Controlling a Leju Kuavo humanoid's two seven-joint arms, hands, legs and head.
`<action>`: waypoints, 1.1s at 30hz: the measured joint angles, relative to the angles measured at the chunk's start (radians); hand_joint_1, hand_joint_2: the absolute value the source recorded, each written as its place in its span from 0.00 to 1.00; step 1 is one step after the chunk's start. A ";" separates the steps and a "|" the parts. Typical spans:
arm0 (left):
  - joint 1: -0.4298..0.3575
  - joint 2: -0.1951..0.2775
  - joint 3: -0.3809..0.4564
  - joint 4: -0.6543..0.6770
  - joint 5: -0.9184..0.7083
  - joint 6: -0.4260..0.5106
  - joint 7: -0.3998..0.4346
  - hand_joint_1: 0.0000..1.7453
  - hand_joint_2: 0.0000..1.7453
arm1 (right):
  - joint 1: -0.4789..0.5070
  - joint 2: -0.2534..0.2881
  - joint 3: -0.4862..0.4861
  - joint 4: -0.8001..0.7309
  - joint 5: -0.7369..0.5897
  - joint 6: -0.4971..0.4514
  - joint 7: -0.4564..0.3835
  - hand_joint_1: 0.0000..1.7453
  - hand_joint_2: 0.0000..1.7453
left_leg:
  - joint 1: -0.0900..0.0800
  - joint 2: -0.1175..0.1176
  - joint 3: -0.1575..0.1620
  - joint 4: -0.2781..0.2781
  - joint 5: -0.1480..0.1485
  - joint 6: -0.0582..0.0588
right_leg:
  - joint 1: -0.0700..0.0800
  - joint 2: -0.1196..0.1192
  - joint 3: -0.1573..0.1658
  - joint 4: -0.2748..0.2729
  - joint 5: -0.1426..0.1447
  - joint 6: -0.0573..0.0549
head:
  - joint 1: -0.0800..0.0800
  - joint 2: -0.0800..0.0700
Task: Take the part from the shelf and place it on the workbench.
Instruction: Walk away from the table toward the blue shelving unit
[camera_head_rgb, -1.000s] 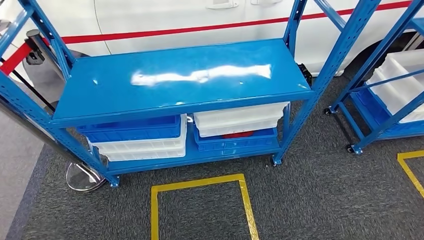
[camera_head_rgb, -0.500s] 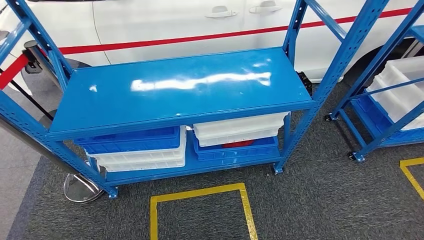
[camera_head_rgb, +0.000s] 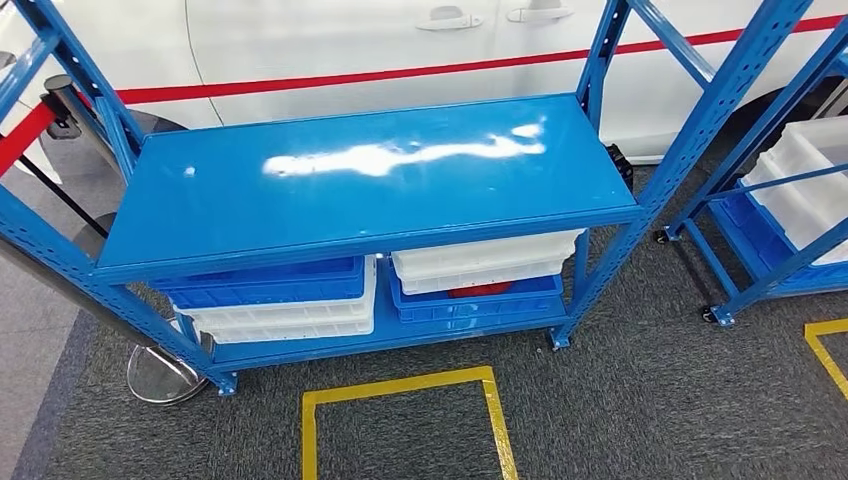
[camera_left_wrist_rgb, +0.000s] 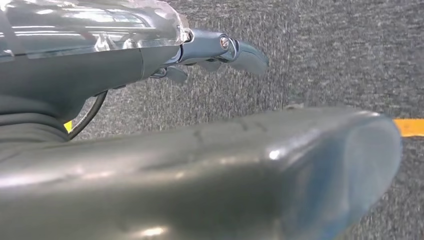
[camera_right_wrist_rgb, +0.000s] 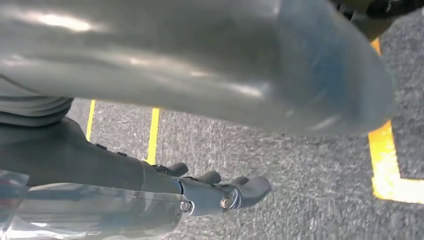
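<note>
You're at approach step; left hand (camera_left_wrist_rgb: 215, 50) and right hand (camera_right_wrist_rgb: 220, 192) hang released over grey carpet; blue steel shelf (camera_head_rgb: 370, 185) stands ahead; next, reach red part (camera_head_rgb: 480, 290) in lower blue bin.

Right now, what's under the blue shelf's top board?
Under the top board: left, a blue bin on white bins; right, white bins on a blue bin, something red between. Contents hidden.

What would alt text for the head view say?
A glossy blue metal shelf board stands bare over stacked blue and white plastic bins on the level below. A white car stands behind a red barrier belt; yellow floor tape marks the grey carpet.
</note>
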 joint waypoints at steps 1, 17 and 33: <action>0.000 -0.001 -0.001 -0.003 0.000 -0.001 0.000 0.00 0.00 | 0.000 0.000 -0.001 0.000 0.000 0.000 0.000 0.00 0.00 | 0.000 0.000 -0.001 0.007 -0.005 -0.006 | -0.003 0.000 0.004 -0.005 0.001 -0.005 | -0.001 0.000; 0.005 -0.010 -0.007 -0.022 -0.003 -0.001 0.004 0.00 0.00 | -0.004 0.000 -0.009 -0.002 0.003 0.006 0.009 0.00 0.00 | 0.008 0.002 -0.022 -0.003 0.027 0.013 | -0.006 -0.002 0.059 0.004 -0.063 0.025 | -0.002 0.000; -0.001 -0.023 -0.008 -0.038 -0.015 0.021 0.012 0.00 0.00 | -0.006 0.002 -0.010 -0.005 0.005 0.001 0.012 0.00 0.50 | 0.005 0.001 0.019 0.040 -0.061 -0.018 | -0.009 -0.004 -0.023 0.001 0.020 -0.005 | -0.002 0.000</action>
